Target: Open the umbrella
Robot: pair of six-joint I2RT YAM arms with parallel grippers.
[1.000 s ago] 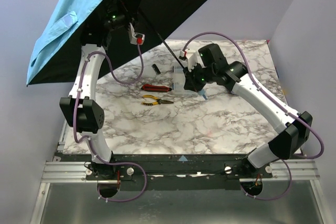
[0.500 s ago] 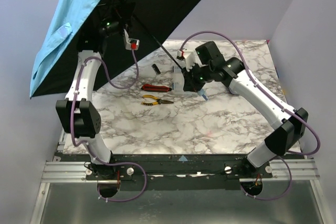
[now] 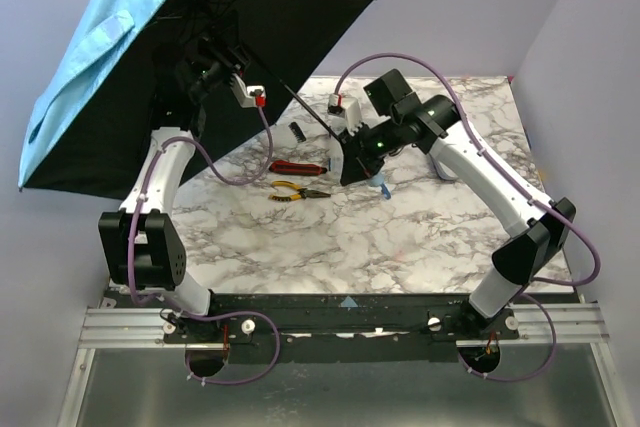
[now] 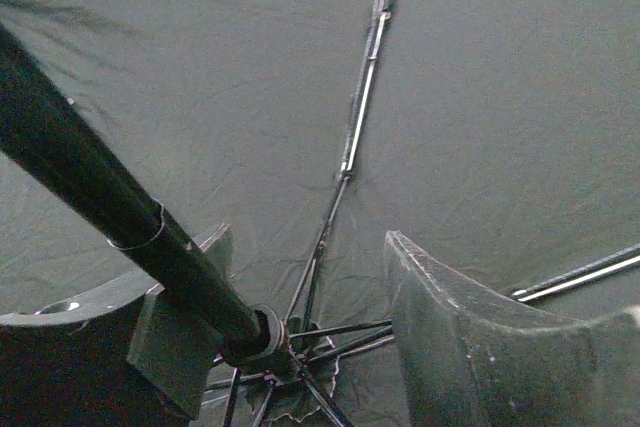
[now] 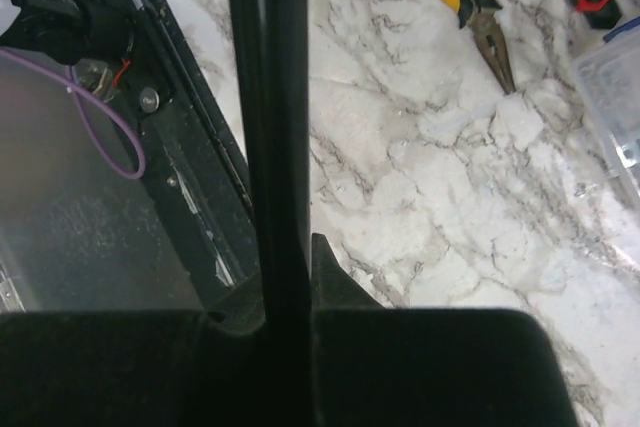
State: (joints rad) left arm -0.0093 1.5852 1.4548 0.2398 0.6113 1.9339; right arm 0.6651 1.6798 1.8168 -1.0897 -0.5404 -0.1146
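The umbrella stands open at the upper left, its sky-blue canopy point(image 3: 100, 57) facing left and its black underside point(image 3: 290, 7) facing the table. Its thin black shaft point(image 3: 308, 110) slants down to a light-blue handle point(image 3: 383, 185). My right gripper point(image 3: 352, 159) is shut on the shaft's lower end; in the right wrist view the shaft point(image 5: 265, 97) runs straight up between the closed fingers of that gripper point(image 5: 290, 257). My left gripper point(image 3: 205, 59) is up under the canopy. In the left wrist view it point(image 4: 305, 242) is wide open, the shaft point(image 4: 110, 207) resting against its left finger near the rib hub point(image 4: 265, 342).
A red-and-black tool point(image 3: 297, 167) and yellow-handled pliers point(image 3: 295, 190) lie mid-table, with a small black object point(image 3: 297, 130) behind them and a clear plastic box point(image 3: 338, 152) beside my right gripper. The table's front rail point(image 5: 190, 207) shows in the right wrist view.
The canopy has moved down and to the left. My right gripper has moved left and turned with the shaft. My left arm has moved lower under the canopy.
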